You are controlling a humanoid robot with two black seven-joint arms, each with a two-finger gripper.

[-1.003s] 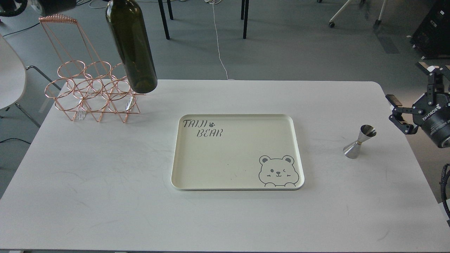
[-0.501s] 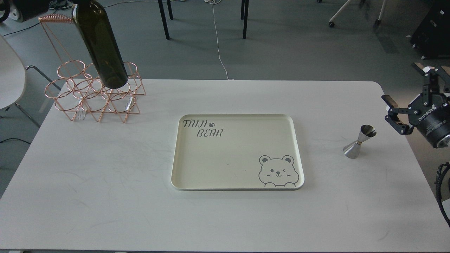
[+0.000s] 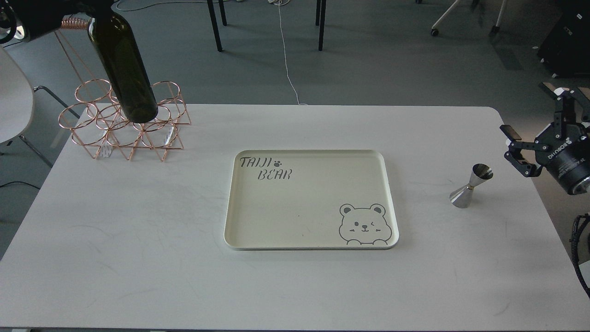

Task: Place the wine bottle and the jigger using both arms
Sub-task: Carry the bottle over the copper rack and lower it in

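The dark olive-green wine bottle (image 3: 124, 69) hangs tilted at the top left, its neck running out of view at the top edge. Its base sits at the rings of the copper wire rack (image 3: 83, 115). My left gripper (image 3: 50, 11) is a black mass at the top left corner, holding the bottle's upper end. The steel jigger (image 3: 470, 186) stands upright on the table at the right. My right gripper (image 3: 516, 147) is open just right of the jigger and slightly above it, not touching it.
A cream tray (image 3: 392, 193) printed with a bear lies empty at the table's middle. The white table (image 3: 138, 240) ends close to the right of the jigger. A white chair (image 3: 14, 101) stands at the left, and chair legs stand behind the table.
The wine bottle has moved left and down with my left gripper, from beside the rack to over its rings. My right gripper has barely moved and stays open.
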